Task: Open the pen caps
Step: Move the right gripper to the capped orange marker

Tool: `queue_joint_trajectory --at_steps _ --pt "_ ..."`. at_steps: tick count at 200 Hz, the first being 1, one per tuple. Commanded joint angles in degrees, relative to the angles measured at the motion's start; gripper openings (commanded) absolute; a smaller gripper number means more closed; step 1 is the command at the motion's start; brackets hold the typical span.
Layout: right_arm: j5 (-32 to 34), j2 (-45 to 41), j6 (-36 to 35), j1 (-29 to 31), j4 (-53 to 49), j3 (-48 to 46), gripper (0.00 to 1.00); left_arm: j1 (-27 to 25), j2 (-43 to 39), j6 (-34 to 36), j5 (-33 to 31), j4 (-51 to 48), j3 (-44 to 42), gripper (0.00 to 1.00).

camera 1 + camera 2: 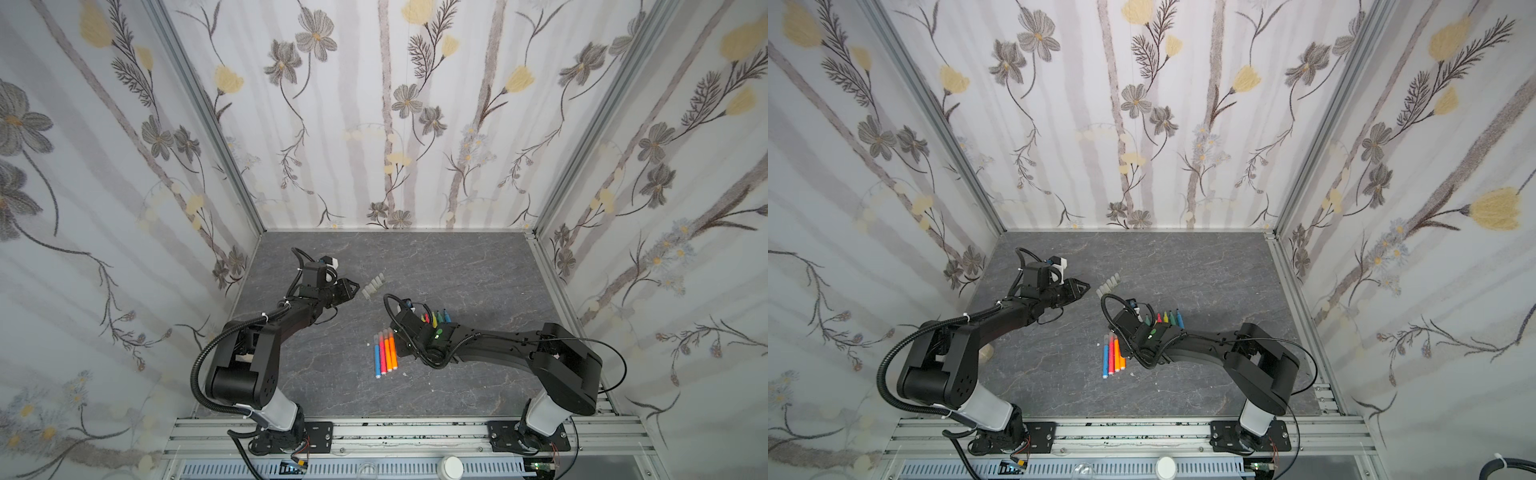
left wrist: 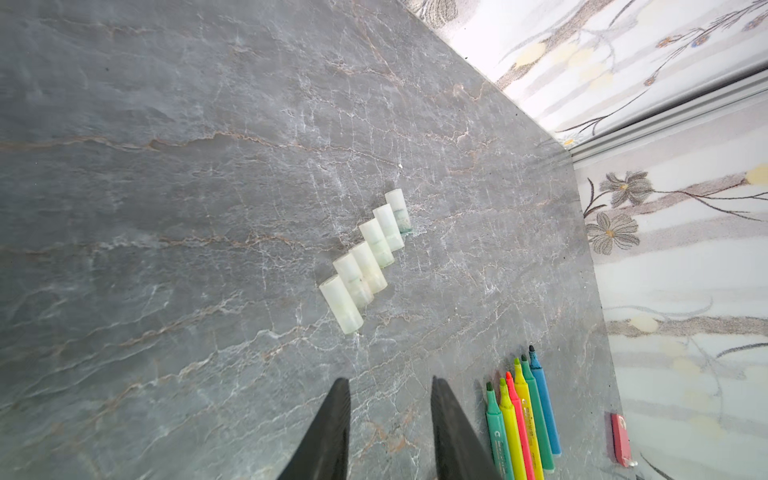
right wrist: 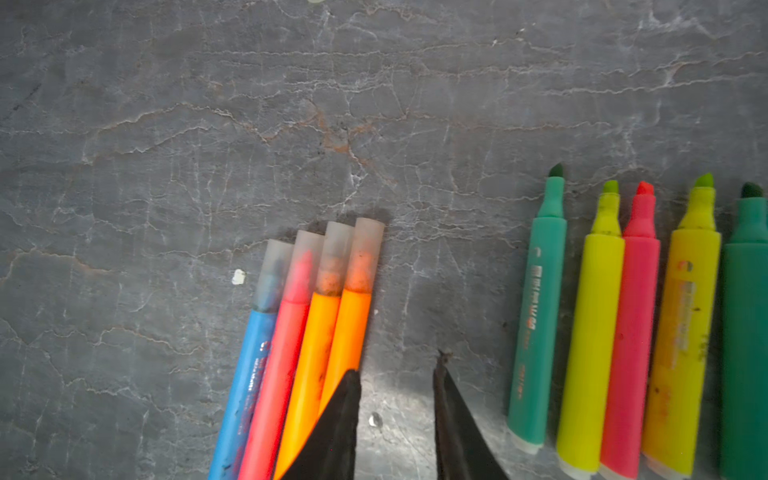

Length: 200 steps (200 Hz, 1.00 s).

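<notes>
Several loose translucent pen caps [image 2: 365,262] lie in a slanted row on the grey table, seen in both top views [image 1: 374,286] [image 1: 1109,286]. My left gripper [image 2: 388,379] hovers just short of that row, open and empty [image 1: 355,286]. Several uncapped pens [image 3: 623,324] in green, yellow and pink lie side by side [image 1: 436,318]. Blue, pink and two orange pens [image 3: 299,332] lie together with caps [image 3: 332,253] on their tips [image 1: 385,351]. My right gripper [image 3: 397,365] stands open over bare table between the two pen groups, one finger next to an orange barrel.
Floral walls close the table [image 1: 478,257] on the left, back and right. Small white specks [image 3: 238,276] lie by the capped pens. The right arm's wrist [image 1: 432,332] hangs over the lower ends of the uncapped pens. An aluminium rail [image 1: 395,432] runs along the front.
</notes>
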Motion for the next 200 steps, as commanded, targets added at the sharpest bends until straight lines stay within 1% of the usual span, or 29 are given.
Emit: queue_joint_trajectory --at_steps 1,29,123,200 --pt "-0.8 1.3 1.6 0.4 0.8 1.0 0.31 0.2 -2.9 1.3 -1.3 -2.5 -1.3 0.33" --pt "-1.4 2.6 1.9 0.8 0.9 1.6 0.30 0.2 -4.5 1.1 -1.3 -2.6 -2.0 0.33" --pt "-2.1 7.2 1.7 1.2 -0.9 4.6 0.30 0.3 -4.0 0.9 -0.2 -1.6 -2.5 0.34" --pt "-2.0 9.5 1.7 1.3 -1.9 4.6 0.30 0.3 -3.7 0.9 0.3 -1.3 -2.2 0.34"
